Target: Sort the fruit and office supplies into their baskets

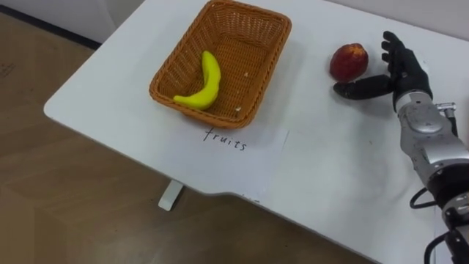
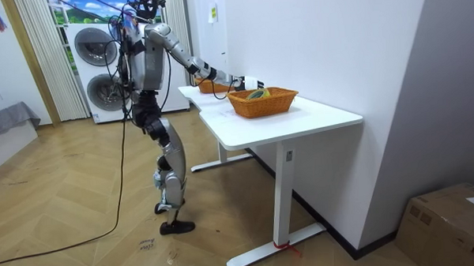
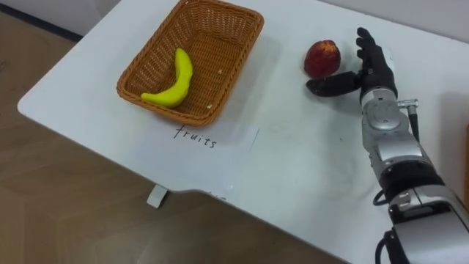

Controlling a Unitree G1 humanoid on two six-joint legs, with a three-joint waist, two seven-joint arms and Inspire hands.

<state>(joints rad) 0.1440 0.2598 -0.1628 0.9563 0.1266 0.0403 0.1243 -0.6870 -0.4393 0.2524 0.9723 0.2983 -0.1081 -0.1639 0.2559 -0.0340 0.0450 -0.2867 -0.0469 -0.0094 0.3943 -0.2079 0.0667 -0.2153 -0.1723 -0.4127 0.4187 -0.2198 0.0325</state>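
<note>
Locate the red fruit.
In the left eye view the red fruit lies on the white table, right of the fruit basket, beside the open right hand.

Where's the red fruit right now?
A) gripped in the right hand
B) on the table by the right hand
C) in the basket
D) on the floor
B: the red fruit sits on the table beside the open right hand, whose fingers are straight, not curled round it; the basket holds just a banana.
</note>
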